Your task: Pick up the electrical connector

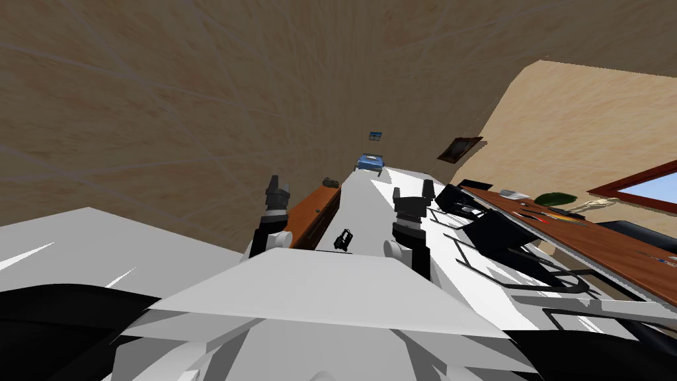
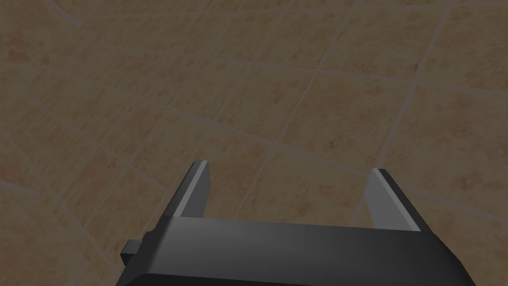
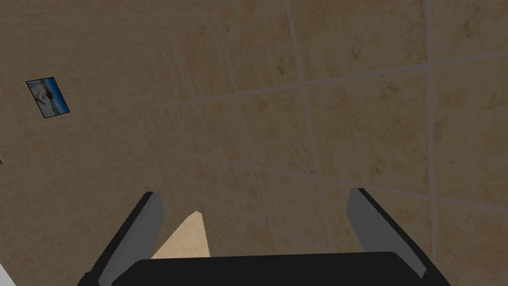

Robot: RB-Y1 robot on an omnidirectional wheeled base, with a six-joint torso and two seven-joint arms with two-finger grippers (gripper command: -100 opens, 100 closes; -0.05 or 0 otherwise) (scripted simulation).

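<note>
The connector [image 1: 343,239] is a small black piece lying on a pale grey strip of surface that runs away from me; it sits near the strip's near end, close to the edge that borders a brown wooden cabinet [image 1: 311,217]; whether the strip is a bench top or the floor, I cannot tell. The connector lies between my two forearms and nothing touches it. The left tool [image 1: 278,187] is raised above the cabinet side of the strip; its fingers [image 2: 197,191] stand wide apart with nothing between them. The right tool [image 1: 413,192] is raised over the strip's opposite edge; its fingers [image 3: 369,221] are likewise spread and empty. At the strip's far end sits a blue object [image 1: 370,161]. Off to the right are black chairs [image 1: 496,228], and past them a brown bench [image 1: 595,245] carrying small items.
</note>
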